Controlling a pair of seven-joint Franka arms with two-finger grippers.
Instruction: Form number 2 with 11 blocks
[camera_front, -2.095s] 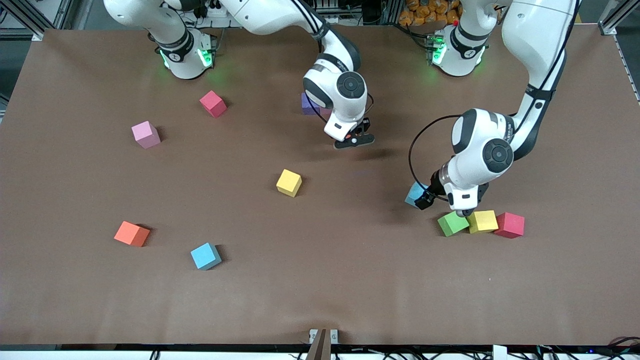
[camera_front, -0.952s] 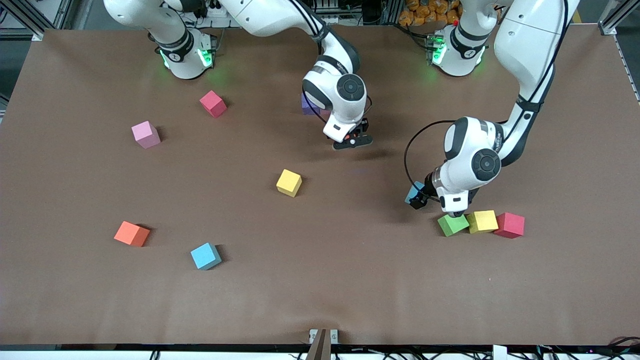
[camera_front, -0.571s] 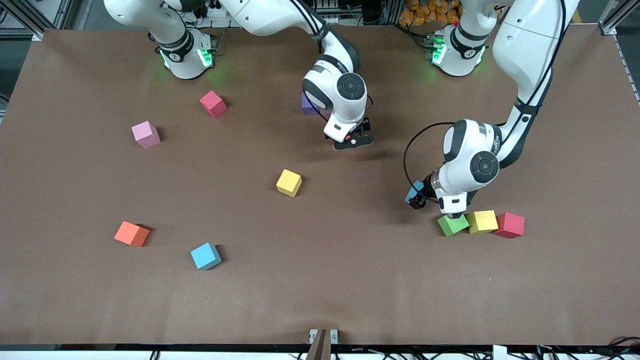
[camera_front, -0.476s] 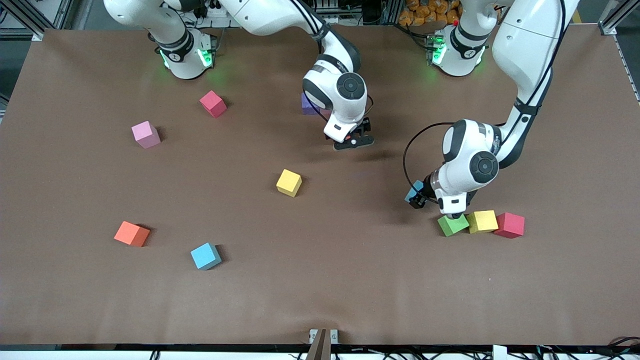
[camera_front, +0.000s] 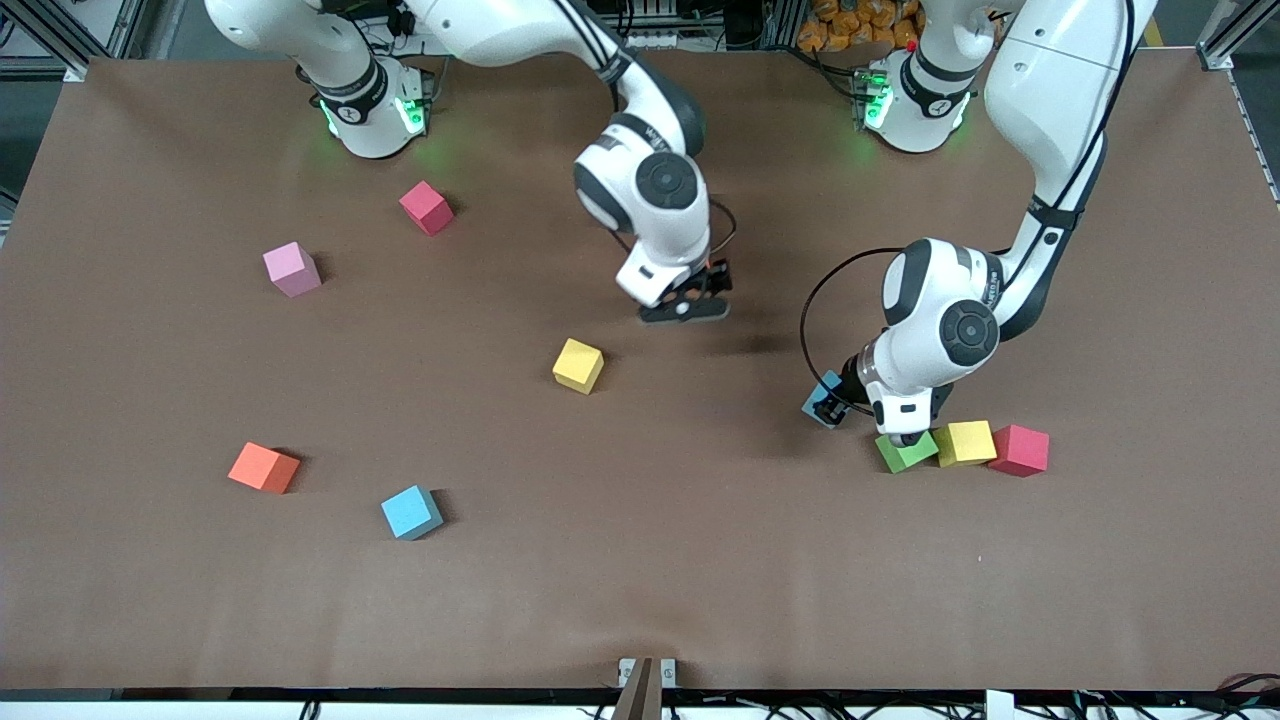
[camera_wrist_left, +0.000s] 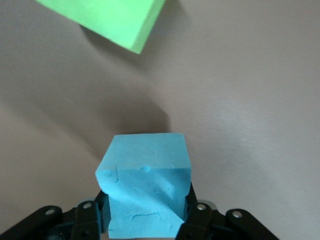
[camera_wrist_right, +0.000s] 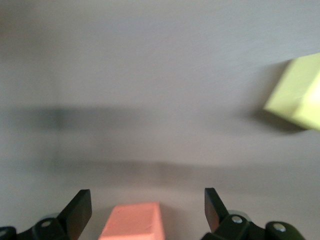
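A: Lowest in the frame?

B: A sky-blue block (camera_front: 411, 512) at lower left on the bench (camera_front: 640, 590), with an orange block (camera_front: 264, 467) just above and toward the right arm's end.

A: And lower right?

B: A row of three: green block (camera_front: 908, 452), yellow block (camera_front: 966, 442) and a crimson cube (camera_front: 1020, 449), side by side. The left end effector (camera_front: 830, 405) sits beside the green one, clamped on a second sky-blue block (camera_wrist_left: 145, 192); the wrist view shows foam pinched between both fingers (camera_wrist_left: 85, 220).

A: Centre of the frame?

B: Another yellow block (camera_front: 579, 365). Just above it hangs the right end effector (camera_front: 686, 306), fingers (camera_wrist_right: 80, 210) spread wide with nothing between them.

A: Upper left?

B: A pink block (camera_front: 291, 269), then a second crimson cube (camera_front: 426, 207) higher still. No digit shape is formed yet.
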